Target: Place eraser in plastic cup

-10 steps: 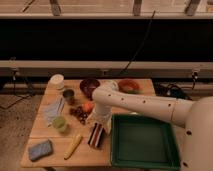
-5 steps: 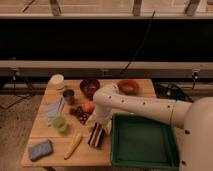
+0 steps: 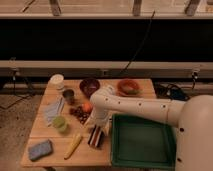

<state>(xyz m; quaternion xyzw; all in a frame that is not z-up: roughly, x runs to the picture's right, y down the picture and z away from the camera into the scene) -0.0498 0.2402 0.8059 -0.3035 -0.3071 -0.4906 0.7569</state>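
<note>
The eraser (image 3: 95,136), a flat block with black, red and white stripes, lies on the wooden table (image 3: 50,137) near its front edge, just left of the green tray. My gripper (image 3: 98,124) points down right over the eraser's far end, at or just above it. The arm reaches in from the right and bends over the table's middle. The plastic cup (image 3: 60,123), small and pale yellow-green, stands upright to the left of the eraser, about a hand's width away.
A green tray (image 3: 142,144) fills the front right. A blue-grey sponge (image 3: 40,149) and a yellow stick (image 3: 73,145) lie at the front left. Behind are a dark grey cup (image 3: 69,95), a white container (image 3: 57,81), a dark bowl (image 3: 89,86), an orange bowl (image 3: 129,87), an orange fruit (image 3: 87,107) and dark grapes (image 3: 78,114).
</note>
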